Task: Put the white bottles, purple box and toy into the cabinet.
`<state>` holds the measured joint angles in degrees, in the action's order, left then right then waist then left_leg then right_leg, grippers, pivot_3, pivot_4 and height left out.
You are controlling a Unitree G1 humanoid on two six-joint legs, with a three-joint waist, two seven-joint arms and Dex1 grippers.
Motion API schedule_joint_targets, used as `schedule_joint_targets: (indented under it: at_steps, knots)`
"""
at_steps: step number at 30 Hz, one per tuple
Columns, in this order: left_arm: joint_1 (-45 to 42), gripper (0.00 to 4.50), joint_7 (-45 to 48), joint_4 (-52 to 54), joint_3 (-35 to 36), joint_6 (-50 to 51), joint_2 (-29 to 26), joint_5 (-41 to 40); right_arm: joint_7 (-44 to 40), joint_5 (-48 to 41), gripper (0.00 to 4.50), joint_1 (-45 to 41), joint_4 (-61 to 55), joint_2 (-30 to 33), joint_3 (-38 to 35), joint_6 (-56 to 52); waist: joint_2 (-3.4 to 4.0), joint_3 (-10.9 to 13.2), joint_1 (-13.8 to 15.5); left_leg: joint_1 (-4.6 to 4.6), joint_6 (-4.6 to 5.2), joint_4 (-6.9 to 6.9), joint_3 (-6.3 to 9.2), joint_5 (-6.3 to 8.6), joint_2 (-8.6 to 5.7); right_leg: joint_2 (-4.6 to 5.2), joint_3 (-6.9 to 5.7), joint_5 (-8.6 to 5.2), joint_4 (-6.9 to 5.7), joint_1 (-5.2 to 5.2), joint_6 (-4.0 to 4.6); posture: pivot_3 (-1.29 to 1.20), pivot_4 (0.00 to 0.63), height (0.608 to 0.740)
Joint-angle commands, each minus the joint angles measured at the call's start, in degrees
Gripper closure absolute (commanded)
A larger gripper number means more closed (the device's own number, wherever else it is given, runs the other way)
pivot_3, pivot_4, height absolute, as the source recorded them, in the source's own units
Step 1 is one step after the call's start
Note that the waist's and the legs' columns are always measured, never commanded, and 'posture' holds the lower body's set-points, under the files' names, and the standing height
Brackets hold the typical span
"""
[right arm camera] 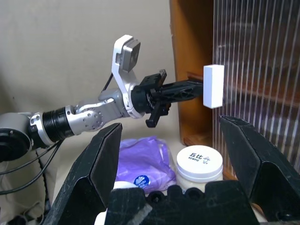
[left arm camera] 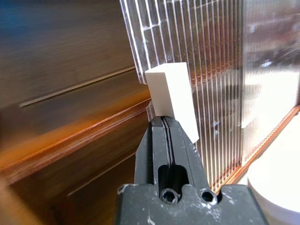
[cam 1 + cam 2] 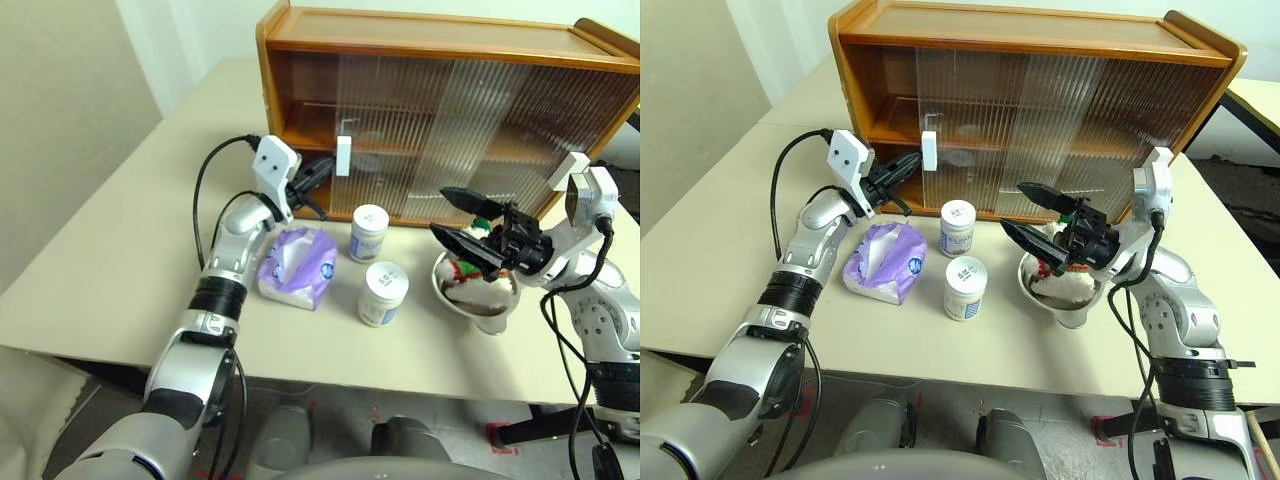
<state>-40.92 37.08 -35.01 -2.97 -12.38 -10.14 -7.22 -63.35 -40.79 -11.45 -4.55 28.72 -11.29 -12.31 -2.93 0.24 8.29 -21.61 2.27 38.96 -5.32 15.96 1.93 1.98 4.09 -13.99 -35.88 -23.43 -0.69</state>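
Left eye view: closed left tool [image 3: 328, 166] touches door handle [image 3: 343, 156]; right tool [image 3: 462, 222] wide.

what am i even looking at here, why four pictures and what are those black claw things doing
This is a two-armed robot at a table. Two pictures come from cameras in its head, looking down over its arms; the other two come from a camera on each wrist, looking along that arm's black fingers.

On the table stand a wooden cabinet with ribbed sliding doors, two white bottles, a purple box of tissues and a bowl with a toy in it.

The left gripper is shut, its tip against the white handle of the left door, apparently to push it. The right gripper is open, holding nothing, above the bowl.
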Motion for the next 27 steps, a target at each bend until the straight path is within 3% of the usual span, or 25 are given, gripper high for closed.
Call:
schedule_joint_targets:
  at_steps: [1,19,27]
  knots:
    - [-2.8,4.46,1.4,-3.7,-1.6,-1.6,1.8,1.1,1.3,0.0,0.00,1.8,-0.8,-1.0,-1.4,1.4,0.00,0.0,-0.2,-0.01,0.00,0.00,0.00,0.00,-0.02,0.00,0.00,0.00,0.01,0.00,0.00,0.08,0.000,0.740]
    - [-11.5,4.46,4.9,-17.7,-2.1,-7.3,7.1,2.8,5.7,5.2,0.00,7.1,1.5,-3.7,-2.3,11.7,0.12,0.1,-5.6,0.04,0.05,0.01,0.08,-0.03,-0.15,-0.03,0.22,-0.02,-0.01,0.04,-0.12,0.00,0.000,0.740]
    - [-11.1,4.46,5.3,-16.1,-1.4,-7.7,6.5,2.6,4.1,4.7,0.00,7.0,2.6,-3.8,-1.8,12.2,0.18,0.1,-6.1,0.11,0.09,0.01,0.09,-0.05,-0.15,-0.04,0.34,-0.03,-0.01,0.12,-0.20,0.02,0.000,0.740]
